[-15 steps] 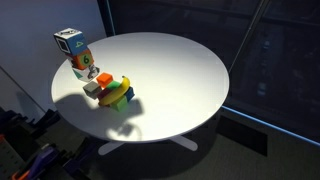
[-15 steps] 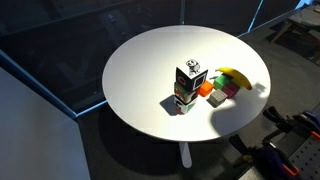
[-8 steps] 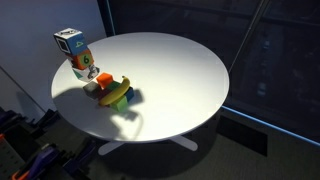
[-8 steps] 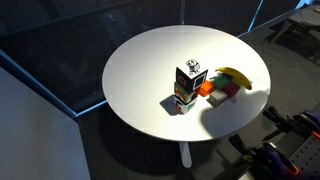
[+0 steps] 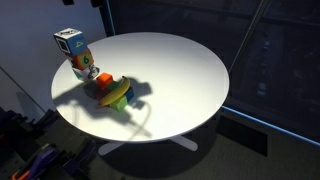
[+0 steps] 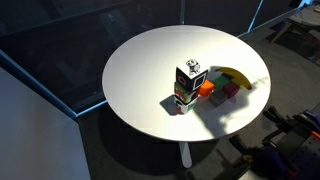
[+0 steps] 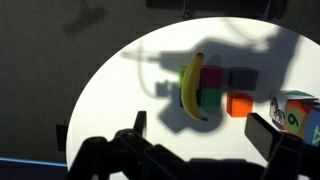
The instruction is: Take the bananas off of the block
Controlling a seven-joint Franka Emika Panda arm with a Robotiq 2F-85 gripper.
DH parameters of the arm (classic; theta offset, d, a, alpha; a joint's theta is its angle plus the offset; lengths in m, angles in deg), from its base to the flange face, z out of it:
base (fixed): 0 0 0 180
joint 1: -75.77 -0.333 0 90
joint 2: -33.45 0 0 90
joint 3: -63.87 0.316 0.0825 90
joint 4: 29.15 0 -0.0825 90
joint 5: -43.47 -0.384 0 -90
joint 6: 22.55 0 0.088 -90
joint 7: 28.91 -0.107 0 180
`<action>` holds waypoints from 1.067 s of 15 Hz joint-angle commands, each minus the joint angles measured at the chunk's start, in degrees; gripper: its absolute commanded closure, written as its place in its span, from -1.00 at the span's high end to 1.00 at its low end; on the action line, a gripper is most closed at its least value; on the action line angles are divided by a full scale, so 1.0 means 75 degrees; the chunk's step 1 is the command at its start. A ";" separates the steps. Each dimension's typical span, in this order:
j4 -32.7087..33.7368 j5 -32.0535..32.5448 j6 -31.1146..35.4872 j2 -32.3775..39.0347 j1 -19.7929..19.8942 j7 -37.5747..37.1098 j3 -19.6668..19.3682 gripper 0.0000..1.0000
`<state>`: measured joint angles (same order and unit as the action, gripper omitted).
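The yellow banana lies on top of a small cluster of coloured blocks: a green block (image 7: 209,100) under it, a dark magenta block (image 7: 240,78) and an orange block (image 7: 238,105) beside it. The banana also shows in both exterior views (image 5: 118,88) (image 6: 236,75), on the blocks (image 5: 116,99) (image 6: 224,93) near the table's edge. My gripper (image 7: 200,126) shows in the wrist view and at the top edge of the first exterior view. It is open and empty, well above the table, its two dark fingers (image 7: 137,124) either side of the cluster. The arm's shadow covers the blocks.
A tall blue-white-orange stack of picture cubes (image 5: 72,51) (image 6: 188,80) (image 7: 296,112) stands right next to the blocks. The round white table (image 5: 180,80) (image 6: 150,70) has its edge close to the cluster. Dark floor and glass walls surround it.
The arm's shadow has spread over the blocks and banana in both exterior views. The banana, blocks and stack of cubes have not moved.
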<state>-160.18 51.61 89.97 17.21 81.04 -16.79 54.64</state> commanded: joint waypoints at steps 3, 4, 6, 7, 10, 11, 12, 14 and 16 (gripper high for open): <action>0.0857 -0.0368 0.0375 0.1274 -0.0036 -0.0021 0.0127 1.00; 0.0951 -0.0374 0.0472 0.1451 -0.0045 -0.0010 0.0176 1.00; 0.1109 -0.0337 0.0606 0.1760 -0.0058 -0.0020 0.0281 1.00; 0.1155 -0.0300 0.0718 0.1912 -0.0072 -0.0019 0.0337 1.00; 0.1253 -0.0193 0.1013 0.2329 -0.0111 -0.0044 0.0470 1.00; 0.1287 -0.0175 0.1110 0.2477 -0.0119 -0.0057 0.0502 1.00; 0.1325 -0.0173 0.1198 0.2630 -0.0122 -0.0027 0.0527 1.00; 0.1389 -0.0199 0.1381 0.2957 -0.0111 0.0015 0.0567 1.00; 0.1379 -0.0202 0.1655 0.3266 -0.0099 0.0019 0.0595 1.00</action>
<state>-151.69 49.74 100.55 38.18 80.10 -16.77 58.75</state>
